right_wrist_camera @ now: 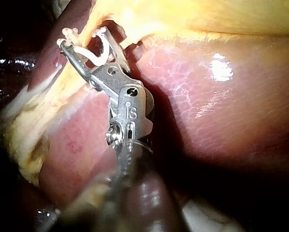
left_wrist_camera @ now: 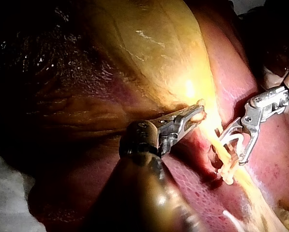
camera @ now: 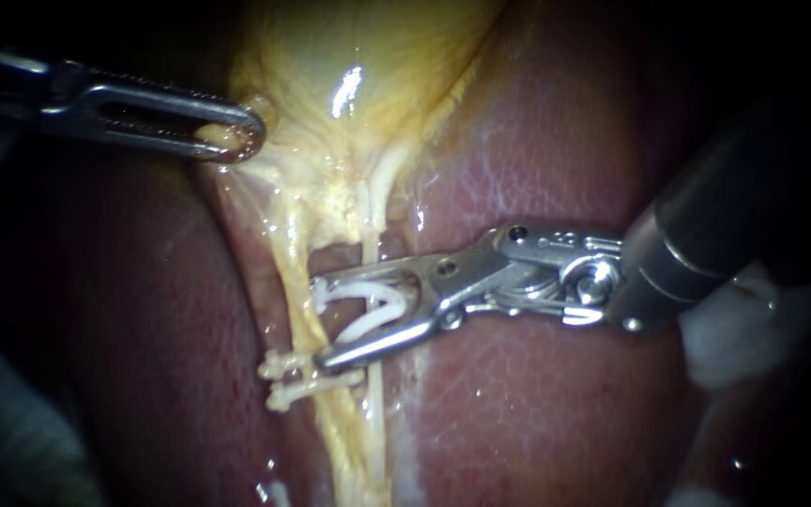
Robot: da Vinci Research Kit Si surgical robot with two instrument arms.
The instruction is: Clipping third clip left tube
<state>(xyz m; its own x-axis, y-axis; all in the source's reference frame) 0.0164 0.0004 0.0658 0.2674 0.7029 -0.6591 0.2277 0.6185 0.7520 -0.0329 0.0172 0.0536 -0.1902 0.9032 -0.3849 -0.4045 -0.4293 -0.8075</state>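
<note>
My left instrument comes in from the upper left, its slotted jaws shut on the gallbladder's yellow lower edge. Two tubes run down from there: the thick yellow left tube and a thin pale right tube. Two white clips sit across the left tube. My right instrument holds a white clip, still spread wide, between its jaws just above them. Its jaw tips reach the left tube's edge and lie over the right tube. In the left wrist view its jaws straddle the yellow strand.
Red-brown liver lies on both sides of the tubes. A white piece of gauze sits under my right instrument's shaft. Dark surroundings fill the left side of the endoscope view.
</note>
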